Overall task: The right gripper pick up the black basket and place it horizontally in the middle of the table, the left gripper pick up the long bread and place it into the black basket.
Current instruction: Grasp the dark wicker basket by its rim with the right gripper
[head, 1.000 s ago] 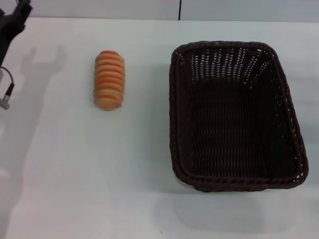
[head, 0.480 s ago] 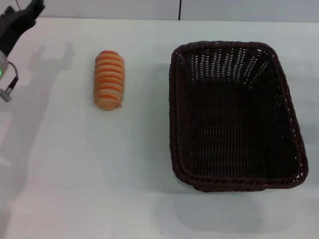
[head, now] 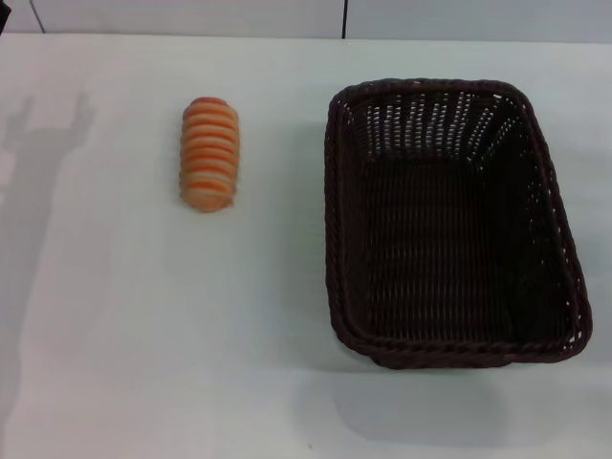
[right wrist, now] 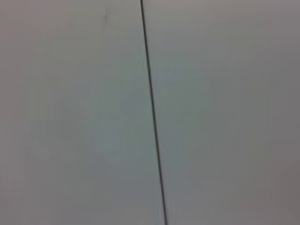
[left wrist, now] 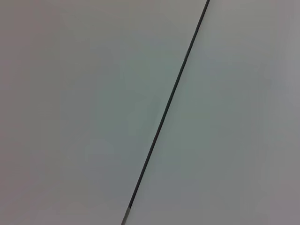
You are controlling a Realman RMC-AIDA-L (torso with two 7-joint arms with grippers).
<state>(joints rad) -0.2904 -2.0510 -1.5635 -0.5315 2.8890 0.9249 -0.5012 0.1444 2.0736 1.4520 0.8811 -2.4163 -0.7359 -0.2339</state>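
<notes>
The left gripper has its fingers spread; while the right gripper does not show in any view, whether its fingers are spread or pressed together cannot be told; an arm's shadow [head: 43,143] lies at nine o'clock on the table [head: 143,363]. Item one: black basket [head: 449,225], empty, standing flat at three o'clock, long axis running twelve to six, so judged not yet turned crosswise nor brought to the middle, and nothing grips it. Item two: long bread [head: 209,153], ridged side up, resting at ten o'clock, well apart from the basket, its length also running twelve to six, untouched, likely left on the left arm's side for that arm to reach. Both wrist views show only pale flat panels parted by a thin dark seam [left wrist: 166,110], suggesting both arms are raised away from the work.
</notes>
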